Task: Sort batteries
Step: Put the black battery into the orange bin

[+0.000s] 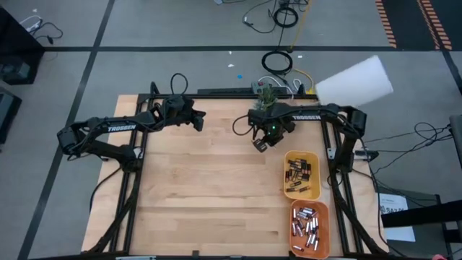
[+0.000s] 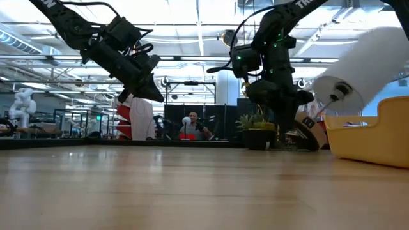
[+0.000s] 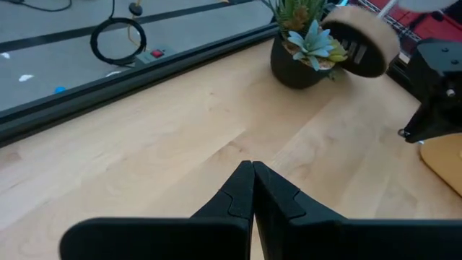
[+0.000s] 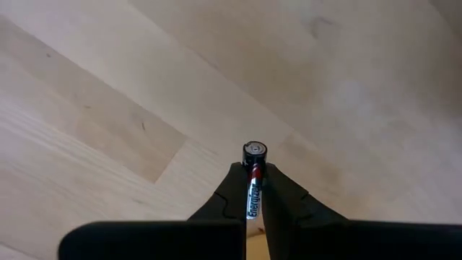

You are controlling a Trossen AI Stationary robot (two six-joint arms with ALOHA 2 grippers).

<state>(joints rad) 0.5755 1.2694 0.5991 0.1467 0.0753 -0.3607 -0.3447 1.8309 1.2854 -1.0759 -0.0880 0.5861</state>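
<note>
My right gripper [image 4: 253,189] points down over the far middle of the wooden table [image 1: 209,188] and is shut on one battery [image 4: 254,155], silvery with a red band and lettering. In the high view this gripper [image 1: 260,144] hangs left of the yellow tray [image 1: 287,155], which holds dark batteries [image 1: 300,175]. The orange tray [image 1: 294,209] in front of it holds silvery batteries [image 1: 308,227]. My left gripper [image 3: 253,170] is shut on nothing and hovers over the table's far left part [image 1: 198,121]. My right gripper pinches the battery's lettered body [image 4: 253,198] between its two fingers, coming from above and pointing down. The battery lies across the fingers, roughly level. Its round end [image 4: 254,150] sticks out sideways from the fingers.
A potted plant [image 3: 302,50] stands at the table's far edge, with a brown tape roll [image 3: 361,43] beside it. A large white roll [image 1: 354,81] lies beyond the far right corner. Bare wood stretches across the table's middle and left.
</note>
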